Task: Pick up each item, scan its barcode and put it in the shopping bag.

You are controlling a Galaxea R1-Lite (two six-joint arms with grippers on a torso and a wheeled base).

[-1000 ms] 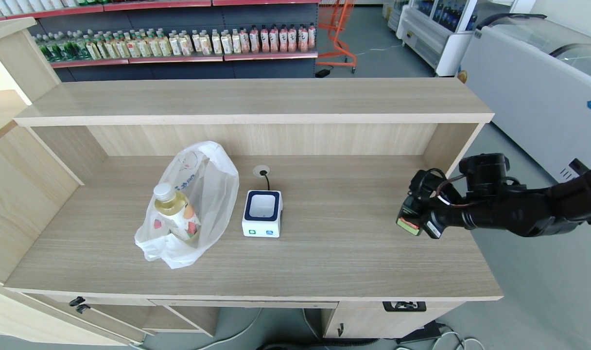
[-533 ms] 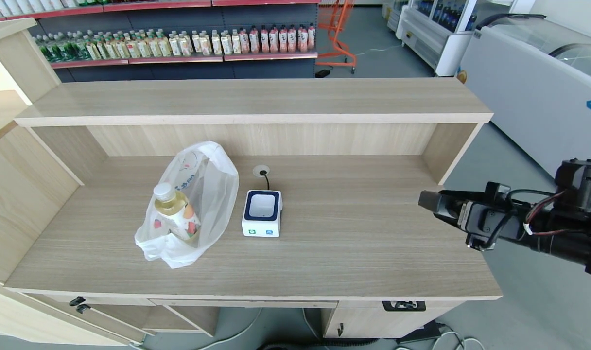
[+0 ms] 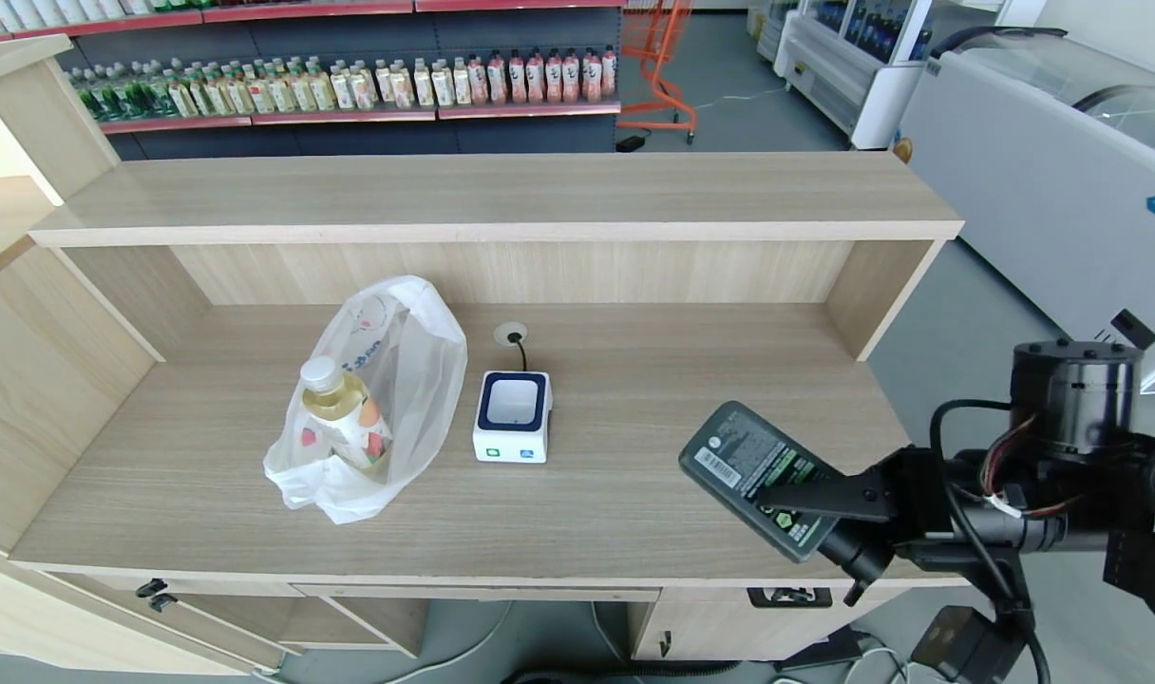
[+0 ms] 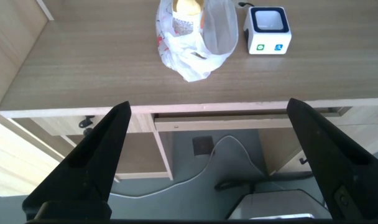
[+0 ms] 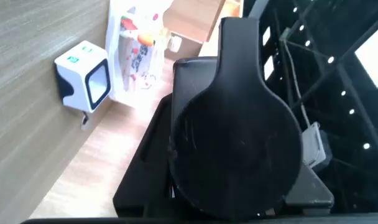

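The scan is judged to be the step in hand. It is best done if the right gripper (image 3: 817, 522) is carried toward the scanner (image 3: 512, 415) and the wrist is turned, so that the barcode label (image 3: 718, 465), which faces upward, is presented squarely and closely to the scanner's window before the bag is approached. The right gripper is clamped on one end of a dark flat package (image 3: 741, 454), with one finger laid across its printed face. The package is held tilted above the right front part of the counter (image 3: 682, 380), well apart from the scanner. The left gripper (image 4: 207, 168) is spread wide, with nothing held, off the counter's front edge. The shopping bag (image 3: 402, 361) is stood just beside the scanner, with a bottle (image 3: 340, 418) already inside.
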